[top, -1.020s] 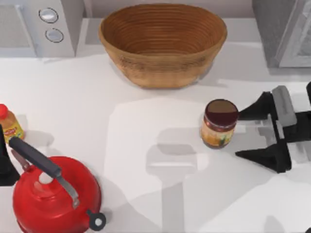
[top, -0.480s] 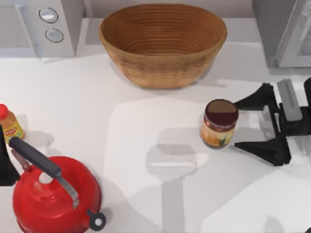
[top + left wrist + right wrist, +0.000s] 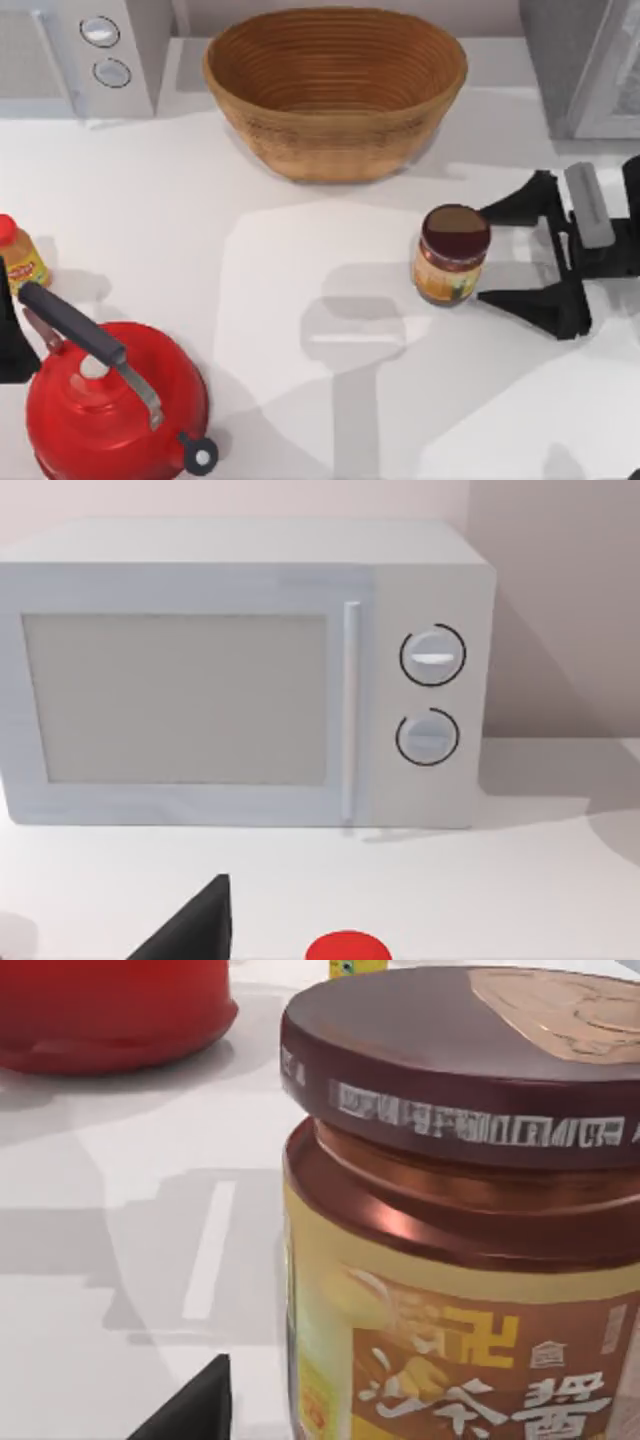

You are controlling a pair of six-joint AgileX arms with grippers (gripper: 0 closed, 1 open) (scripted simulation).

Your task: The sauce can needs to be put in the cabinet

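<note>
The right gripper (image 3: 480,254) keeps sliding in from the table's right side; a second ago its tips sat clear of the can (image 3: 451,254), now they reach its right flank, one finger (image 3: 520,202) on the far side, the other on the near side, spread wide with the can just starting to enter the gap; nothing gripped yet, and I can't tell if either tip is touching. The can hasn't budged; it stands upright on the table (image 3: 300,400), right of centre, just in front of the basket (image 3: 335,90). So this reads as the approach closing out; a squeeze looks like the next call, and the cabinet (image 3: 580,65) waits at the far right corner.

The top view gives the layout: kettle (image 3: 110,400) and bottle (image 3: 20,255) at the near left, beside the parked left gripper (image 3: 8,345). The right wrist view gives the closeness: the can (image 3: 460,1210) looms large, lid and label crisp. The left wrist view looks at the microwave (image 3: 240,670).
</note>
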